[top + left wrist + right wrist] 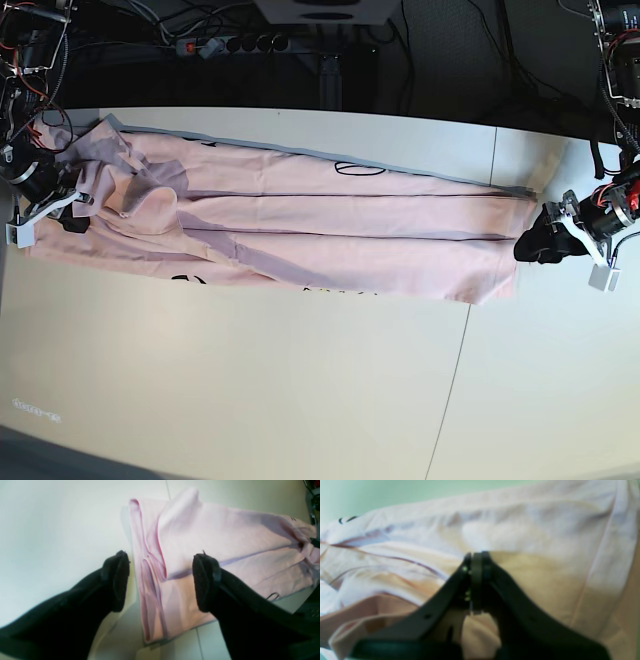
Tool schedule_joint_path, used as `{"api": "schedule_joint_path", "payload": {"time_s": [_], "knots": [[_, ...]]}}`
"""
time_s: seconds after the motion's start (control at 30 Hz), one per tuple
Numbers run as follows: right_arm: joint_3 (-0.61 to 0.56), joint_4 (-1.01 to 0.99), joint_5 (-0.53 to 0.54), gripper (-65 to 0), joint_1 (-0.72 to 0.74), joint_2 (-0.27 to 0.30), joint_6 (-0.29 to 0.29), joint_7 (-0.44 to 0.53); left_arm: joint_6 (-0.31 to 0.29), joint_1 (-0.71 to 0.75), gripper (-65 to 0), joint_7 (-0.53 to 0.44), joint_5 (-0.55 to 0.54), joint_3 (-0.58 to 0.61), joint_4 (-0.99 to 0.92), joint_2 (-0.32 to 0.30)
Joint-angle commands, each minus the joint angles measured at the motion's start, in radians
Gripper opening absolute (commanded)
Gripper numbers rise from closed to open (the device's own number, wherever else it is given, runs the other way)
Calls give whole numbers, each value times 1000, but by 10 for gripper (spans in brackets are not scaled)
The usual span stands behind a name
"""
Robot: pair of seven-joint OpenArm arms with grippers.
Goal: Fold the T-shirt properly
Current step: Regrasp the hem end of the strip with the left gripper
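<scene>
**A:** so what were the grippers doing at that point?

**B:** the left gripper [161,580] had its jaws spread wide, nothing between them, hanging just past one narrow end of the T-shirt [300,225]. In the left wrist view one finger sat over the pink cloth and the other over bare table [250,390]. The right gripper [476,562] was at the shirt's opposite end with its fingers pressed together, up against the bunched fabric. That view's blurry, so I couldn't tell if any cloth was really pinched

**A:** and the shirt itself?

**B:** lying on the table as a long pink band, folded lengthwise, with crease lines running along it. Bits of black lettering [360,167] peeked out at its long edges. The end by the right gripper was rumpled and heaped, the end by the left gripper lay flat in layers
</scene>
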Motion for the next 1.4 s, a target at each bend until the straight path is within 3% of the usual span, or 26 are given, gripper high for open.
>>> {"api": "schedule_joint_path", "payload": {"time_s": [0.0, 0.4, 0.67, 0.93, 1.3, 1.37], "knots": [[-2, -9, -57, -650, -7, 11, 46, -75, 6, -13, -226, -17, -10, -6, -2, -15], [-2, -9, -56, -650, -7, 11, 46, -77, 6, -13, -226, -19, -7, -2, -51, -12], [-2, -9, -57, -650, -7, 11, 47, -85, 6, -19, -226, -15, -30, 104, -51, -12], [-2, -9, -46, -650, -7, 11, 46, -100, 6, -30, -226, -6, -56, 119, -51, -8], [-2, -9, -46, -650, -6, 11, 46, -100, 6, -32, -230, -1, -10, 124, -51, 70], [-2, -9, -46, -650, -7, 11, 46, -100, 6, -33, -270, -15, -10, 124, -51, 72]]}}
